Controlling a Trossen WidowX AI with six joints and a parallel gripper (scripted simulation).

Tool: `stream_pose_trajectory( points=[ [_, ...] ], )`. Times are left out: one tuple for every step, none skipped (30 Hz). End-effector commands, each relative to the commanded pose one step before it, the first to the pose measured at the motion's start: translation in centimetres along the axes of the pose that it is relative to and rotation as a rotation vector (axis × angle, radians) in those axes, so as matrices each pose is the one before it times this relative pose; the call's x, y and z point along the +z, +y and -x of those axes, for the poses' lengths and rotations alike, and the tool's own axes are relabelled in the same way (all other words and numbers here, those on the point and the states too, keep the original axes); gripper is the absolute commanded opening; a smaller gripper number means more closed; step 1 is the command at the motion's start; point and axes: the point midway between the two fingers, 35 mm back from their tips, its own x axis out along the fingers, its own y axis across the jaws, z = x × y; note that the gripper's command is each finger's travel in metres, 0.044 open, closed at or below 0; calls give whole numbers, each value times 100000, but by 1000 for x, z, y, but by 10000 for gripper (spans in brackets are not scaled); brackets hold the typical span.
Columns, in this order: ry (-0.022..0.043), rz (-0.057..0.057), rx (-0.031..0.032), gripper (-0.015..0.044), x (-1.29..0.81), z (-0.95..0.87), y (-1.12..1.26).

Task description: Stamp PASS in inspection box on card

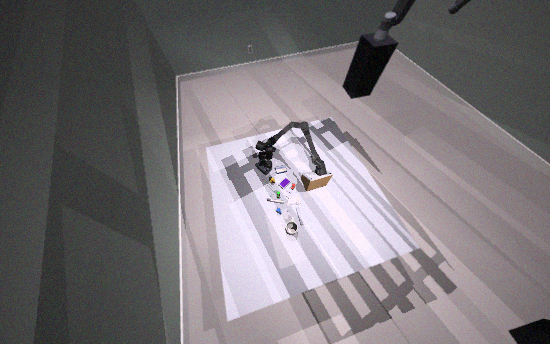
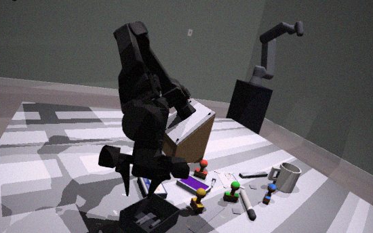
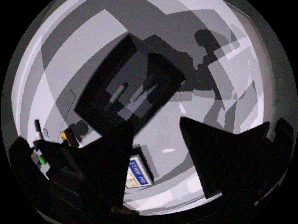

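My gripper (image 2: 138, 194) (image 3: 156, 123) is open and empty, pointing down above the dark tray. The purple ink pad (image 1: 284, 183) (image 2: 194, 183) lies to its right in the exterior view. Four knobbed stamps stand on the bench: yellow (image 2: 201, 194) (image 3: 65, 138) nearest the tray, red (image 2: 203, 164) behind the pad, green (image 2: 234, 185) right of the pad, and blue (image 2: 271, 188) near the mug. Their wording cannot be read. The pale card (image 1: 293, 199) (image 2: 226, 179) lies between the pad and the black bar; its box is too small to make out.
The dark tray (image 2: 165, 221) (image 3: 86, 111) holds small pieces. A blue-and-white box (image 2: 152, 187) (image 3: 138, 172) lies behind it. A thick marker (image 2: 246, 202), a black bar (image 2: 253, 175) and a grey mug (image 1: 291, 228) (image 2: 290, 179) lie rightward. The arm stands on a sloped wooden block (image 1: 318, 183) (image 2: 197, 143).
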Motion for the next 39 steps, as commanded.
stream_pose_trajectory(
  points=[
    [3143, 6181, 7057, 216, -142, 375, 6656],
    [978, 1457, 1292, 216, -12, 119, 1876],
    [790, 1192, 875, 216, -47, 101, 1473],
    [842, 1291, 779, 216, -88, 114, 1538],
    [891, 1398, 661, 216, -136, 130, 1607],
    [919, 1484, 508, 216, -186, 144, 1646],
    [922, 1543, 330, 216, -236, 157, 1654],
    [905, 1585, 139, 216, -284, 168, 1642],
    [878, 1623, -58, 216, -333, 179, 1629],
    [860, 1706, -301, 216, -397, 197, 1608],
    [803, 1734, -513, 216, -445, 209, 1585],
    [733, 1759, -731, 216, -493, 220, 1561],
    [650, 1779, -955, 216, -540, 232, 1535],
    [551, 1794, -1185, 216, -588, 244, 1507],
    [370, 1493, -1158, 216, -521, 212, 1224],
    [192, 962, -831, 216, -350, 142, 776],
    [70, 410, -376, 216, -152, 63, 328],
    [11, 69, -64, 216, -26, 11, 55],
    [0, 0, 0, 216, 0, 0, 0],
    [3, 3, -12, 216, -6, -1, -239],
    [3, 2, -14, 216, -8, -2, -239],
    [0, 0, 3, 216, 3, -28, 1],
    [-1, 1, 5, 216, 6, -54, 3],
    [-1, 1, 8, 216, 8, -81, 4],
    [-2, 1, 10, 216, 11, -108, 5],
    [-2, 2, 12, 216, 13, -135, 6],
    [-3, 2, 13, 216, 15, -157, 6],
    [-3, 2, 13, 216, 15, -165, 6],
    [-3, 2, 12, 216, 14, -166, 6],
    [-3, 2, 11, 216, 13, -166, 5],
    [-3, 2, 10, 216, 12, -166, 5],
    [-3, 2, 8, 216, 12, -166, 4],
    [-2, 1, 7, 216, 12, -166, 5],
    [-2, 1, 6, 216, 11, -165, 5],
    [-2, 1, 5, 216, 10, -165, 4],
    [-2, 1, 4, 216, 10, -165, 3],
    [-2, 1, 3, 216, 9, -165, 3],
    [-2, 1, 2, 216, 8, -165, 2],
    [-2, 1, 1, 216, 8, -165, 1]
  ],
)
